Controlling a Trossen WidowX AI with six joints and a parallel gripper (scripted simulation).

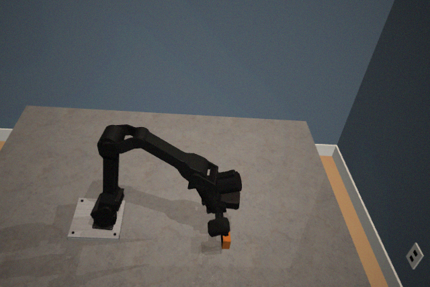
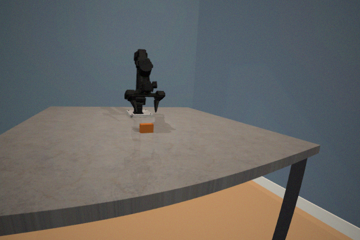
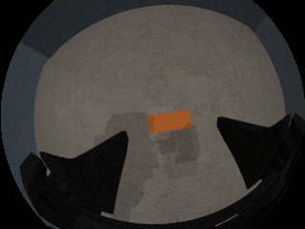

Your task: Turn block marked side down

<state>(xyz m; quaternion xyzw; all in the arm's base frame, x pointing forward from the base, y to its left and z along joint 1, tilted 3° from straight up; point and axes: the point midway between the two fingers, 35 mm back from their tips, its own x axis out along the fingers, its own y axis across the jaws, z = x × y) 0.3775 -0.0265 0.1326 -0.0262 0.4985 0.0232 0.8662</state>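
Note:
The orange block rests on the table, standing on a narrow side. Plain orange faces show in the exterior view and the wrist view. A thin dark strip shows along its side toward the robot base in the top view; no mark can be read clearly. My gripper is open and empty, pointing down above the block. In the wrist view the block lies between and beyond the two spread fingertips, touching neither. In the top view the near finger part covers the block's far end.
The arm's pale base plate is fixed to the table, left of the block in the top view. The table's edge runs across the front of the exterior view. Arm shadows fall around the block.

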